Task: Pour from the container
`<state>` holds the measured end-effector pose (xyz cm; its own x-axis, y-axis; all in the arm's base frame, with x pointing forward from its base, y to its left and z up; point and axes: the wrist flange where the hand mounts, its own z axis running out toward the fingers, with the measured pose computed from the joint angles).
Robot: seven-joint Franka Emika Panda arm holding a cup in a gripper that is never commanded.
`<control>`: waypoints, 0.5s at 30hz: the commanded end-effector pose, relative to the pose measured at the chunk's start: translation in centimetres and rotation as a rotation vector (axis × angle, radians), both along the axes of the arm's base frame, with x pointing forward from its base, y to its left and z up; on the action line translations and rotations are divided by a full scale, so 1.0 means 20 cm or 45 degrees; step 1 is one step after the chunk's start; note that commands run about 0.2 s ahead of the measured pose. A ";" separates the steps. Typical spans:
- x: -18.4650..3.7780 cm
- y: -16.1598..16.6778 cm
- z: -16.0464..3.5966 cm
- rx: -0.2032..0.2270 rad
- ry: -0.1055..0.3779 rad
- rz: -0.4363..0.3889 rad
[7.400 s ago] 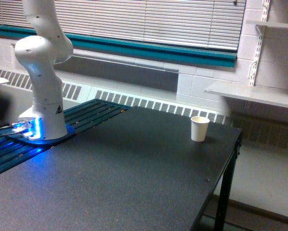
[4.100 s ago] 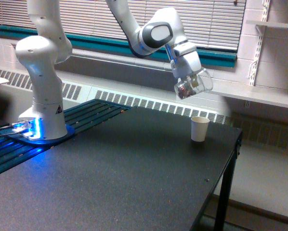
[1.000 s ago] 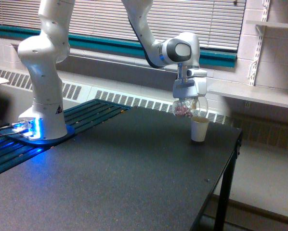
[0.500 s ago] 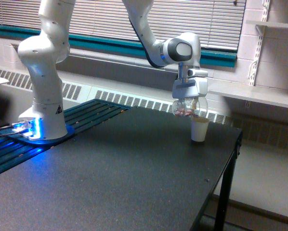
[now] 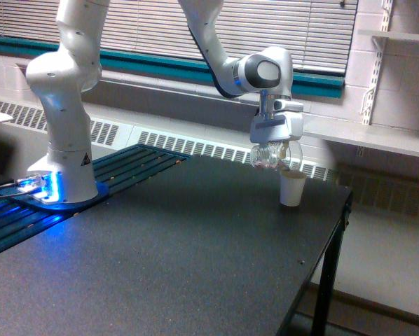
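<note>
Behind your workspace runs a painted block wall with slatted blinds, a teal sill band and a long heater grille; in front of it stands the dark, speckled, matte tabletop, with bare shelves on the exterior view's right. You have the white, glossy, jointed robot arm reaching across from its blue-lit base, and its gripper hangs at the far corner of the table. The fingers are clamped on the small clear see-through jar with a looped handle, which is tipped over so its mouth sits right at the rim of the opaque white paper cup; whether glass touches paper you cannot tell from here.

By my reading you are late in the pour. The jar looks mostly transparent now, with little or no brownish content showing inside, so most of it has likely gone into the cup, though the cup's inside is hidden. What seems left is righting the jar and clearing away without nudging the light, tapered cup, which stands upright near the table edge.
</note>
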<state>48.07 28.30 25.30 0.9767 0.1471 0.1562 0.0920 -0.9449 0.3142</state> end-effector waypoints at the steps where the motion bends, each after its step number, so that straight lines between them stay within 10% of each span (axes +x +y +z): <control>1: -0.01 0.03 0.02 -0.016 0.003 0.040; 15: 0.00 0.06 0.04 -0.049 0.026 0.087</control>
<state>48.04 28.67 25.58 0.9750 0.1751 0.1369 0.1203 -0.9337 0.3373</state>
